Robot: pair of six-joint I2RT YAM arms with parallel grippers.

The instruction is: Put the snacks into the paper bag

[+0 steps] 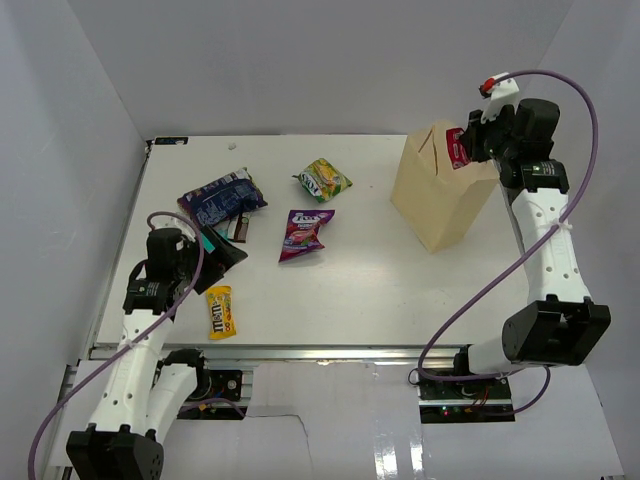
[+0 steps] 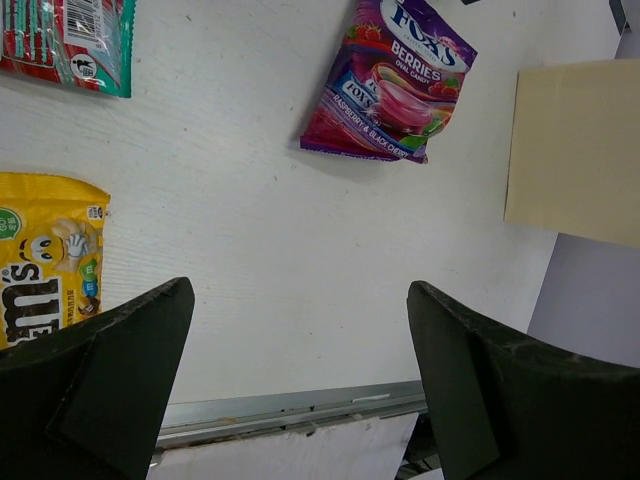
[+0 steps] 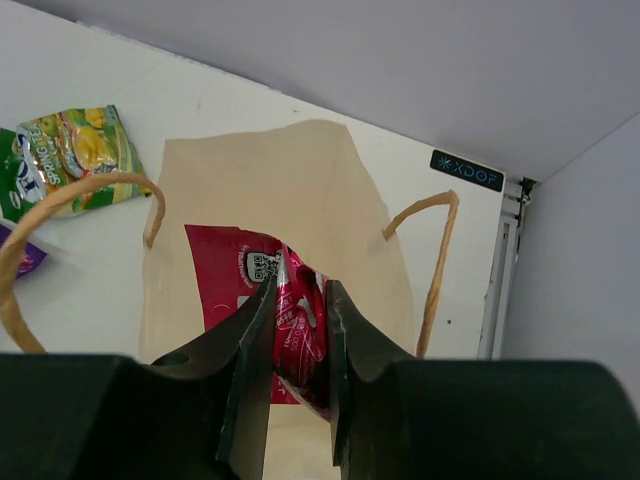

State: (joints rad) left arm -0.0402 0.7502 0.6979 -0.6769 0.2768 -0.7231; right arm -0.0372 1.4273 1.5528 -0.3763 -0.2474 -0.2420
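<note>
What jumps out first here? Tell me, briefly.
At the far right, the right claw grips a red packet at the mouth of the paper bag. Other packets lie loose to the left, the yellow-green one nearest the bag. The left claw hangs open beside the yellow packet.

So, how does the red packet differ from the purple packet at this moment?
The red packet is pinched between the fingers of the right gripper; nothing touches the purple packet. The red packet hangs over the open mouth of the paper bag; the purple packet lies flat on the table. The red packet is creased in the grip; the purple packet is spread out, print face up. Both are small glossy snack packets.
</note>
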